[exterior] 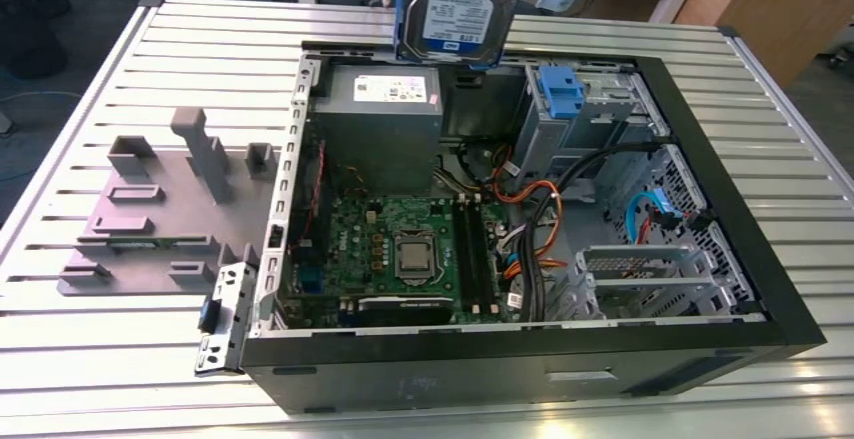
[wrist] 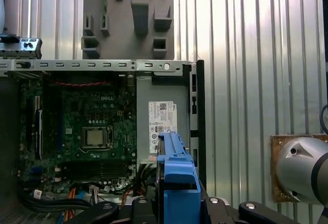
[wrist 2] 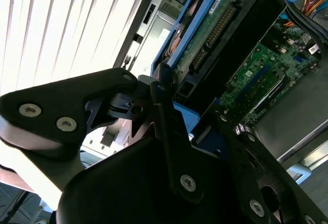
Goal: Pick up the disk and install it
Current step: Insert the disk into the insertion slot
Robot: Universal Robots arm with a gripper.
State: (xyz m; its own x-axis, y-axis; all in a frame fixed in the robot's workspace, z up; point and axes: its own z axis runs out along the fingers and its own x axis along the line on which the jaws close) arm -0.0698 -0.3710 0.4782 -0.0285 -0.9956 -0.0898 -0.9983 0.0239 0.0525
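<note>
End effector point(wrist: 178, 206): clenched on disk point(exterior: 461, 9), held edge-up.
Disk: aloft over open computer case point(exterior: 534, 364), above power supply point(exterior: 380, 124).
Stand point(exterior: 147, 244): on table point(exterior: 120, 389), beside case.

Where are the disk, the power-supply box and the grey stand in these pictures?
disk point(exterior: 458, 9): exterior view, on its white-and-blue label.
power-supply box point(exterior: 378, 144): exterior view, on its bare grey top face.
grey stand point(exterior: 174, 214): exterior view, on its flat base plate.

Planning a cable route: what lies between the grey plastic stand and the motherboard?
The case's slotted metal side wall separates the stand from the motherboard, clearest in the first wrist view.
</note>
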